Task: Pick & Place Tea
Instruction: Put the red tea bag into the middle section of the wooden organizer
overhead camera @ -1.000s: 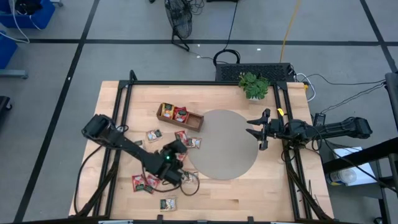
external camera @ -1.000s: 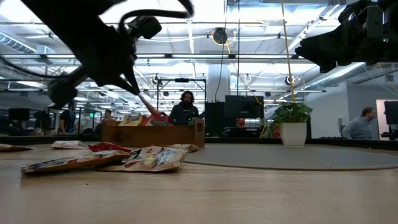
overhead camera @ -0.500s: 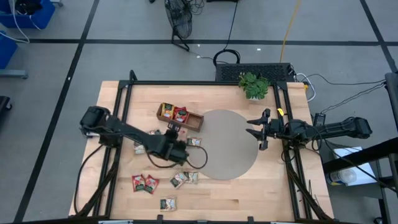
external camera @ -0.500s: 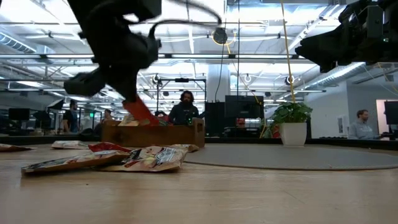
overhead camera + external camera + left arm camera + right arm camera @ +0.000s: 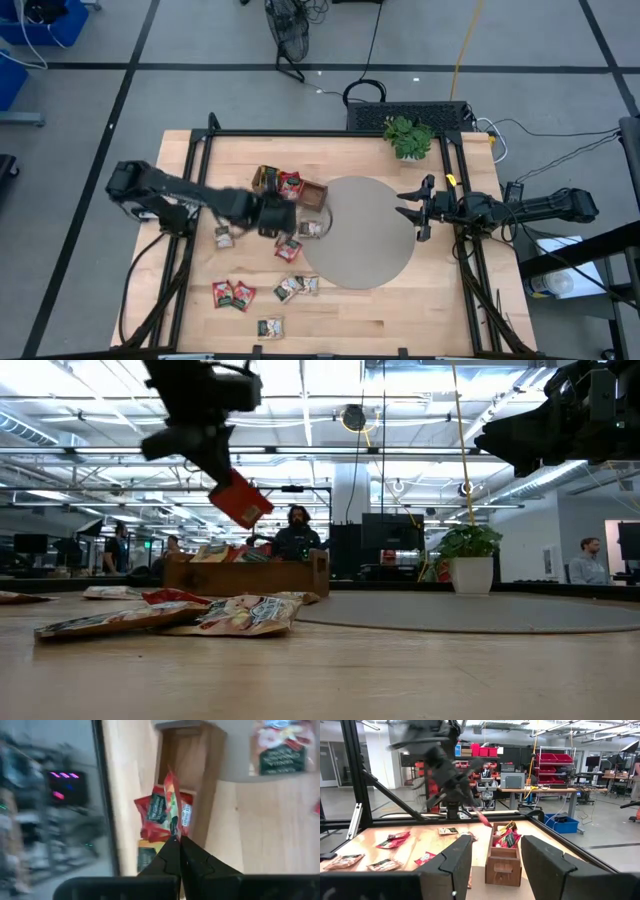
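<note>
Red sachet (image 5: 172, 805) edge-on in left gripper (image 5: 179, 851); print unreadable.

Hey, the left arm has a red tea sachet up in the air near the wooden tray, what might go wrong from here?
1. The left tool pinches the red sachet only by one edge, so it may slip or swing loose.
2. The wooden tray already holds sachets in some compartments; a drop there may perch on top.
3. The sachet hangs tilted and could catch the tray's wall.
</note>
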Motion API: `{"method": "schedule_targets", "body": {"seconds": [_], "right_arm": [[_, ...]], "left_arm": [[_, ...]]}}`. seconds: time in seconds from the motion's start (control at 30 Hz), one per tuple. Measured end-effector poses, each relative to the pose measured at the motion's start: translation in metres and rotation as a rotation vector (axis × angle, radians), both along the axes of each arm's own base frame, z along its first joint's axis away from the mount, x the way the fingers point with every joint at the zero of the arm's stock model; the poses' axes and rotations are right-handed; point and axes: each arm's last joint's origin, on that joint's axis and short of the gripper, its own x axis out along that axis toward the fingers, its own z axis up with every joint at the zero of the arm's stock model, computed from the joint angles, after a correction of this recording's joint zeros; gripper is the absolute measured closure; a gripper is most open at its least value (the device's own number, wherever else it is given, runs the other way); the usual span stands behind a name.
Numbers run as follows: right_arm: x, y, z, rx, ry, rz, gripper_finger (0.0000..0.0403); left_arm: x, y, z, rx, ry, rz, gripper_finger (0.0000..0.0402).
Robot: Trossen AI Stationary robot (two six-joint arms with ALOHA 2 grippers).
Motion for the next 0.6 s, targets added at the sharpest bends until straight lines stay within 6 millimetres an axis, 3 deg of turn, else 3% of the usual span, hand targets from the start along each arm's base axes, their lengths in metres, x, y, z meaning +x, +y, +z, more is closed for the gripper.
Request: {"method": "schedule_targets", "body": {"seconds": [0.13,0.3,0.6], "right_arm": [[0.000,0.000,0.000,0.000,0.000,0.000,0.0248],[0.000,0.000,0.000,0.000,0.000,0.000,0.0248],[0.000,0.000,0.000,0.000,0.000,0.000,0.0248]], "left_arm": [[0.009,0.041,0.007,-0.212,-0.005,0.081,0.0401],[0.024,0.083,0.013,-0.346,0.015,0.174,0.0401],[0.055,0.109,0.000,-0.417,0.285,0.249,0.0401]]}}
